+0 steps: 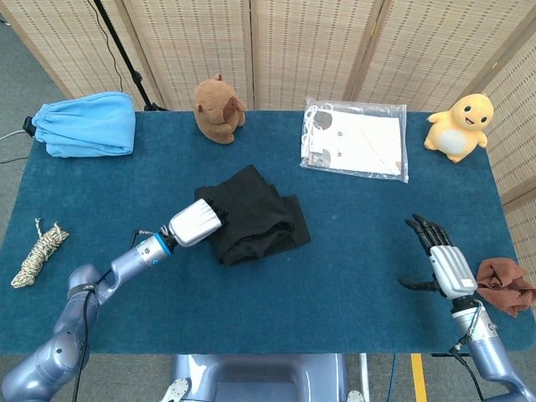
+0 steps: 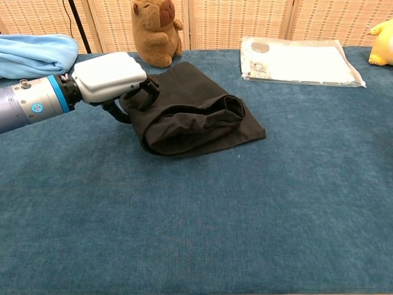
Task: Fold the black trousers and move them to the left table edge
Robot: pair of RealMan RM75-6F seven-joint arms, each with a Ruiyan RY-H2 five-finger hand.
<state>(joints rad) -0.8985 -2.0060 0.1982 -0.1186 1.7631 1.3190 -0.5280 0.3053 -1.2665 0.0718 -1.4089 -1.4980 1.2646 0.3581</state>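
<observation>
black trousers: folded into a rumpled bundle near the middle of the counter, a little left of centre; in the chest view the pile shows a thick rolled fold on top and a flat layer spreading out beneath toward the right.
left robot hand: at the left edge of the trousers, white back facing up; in the chest view the left robot hand has its dark fingers curled down into the cloth, gripping the left end of the bundle.
right robot hand: near the right end of the counter, well apart from the trousers, fingers spread and holding nothing; shown only in the head view.
brown cloth: crumpled just beside the right robot hand, at the right counter edge.
capybara plush: at the far edge, behind the trousers.
plastic packet: flat, far side, right of the plush.
yellow duck plush: far right corner.
blue towel: bundled at the far left corner.
rope bundle: at the left edge, near the left arm.
</observation>
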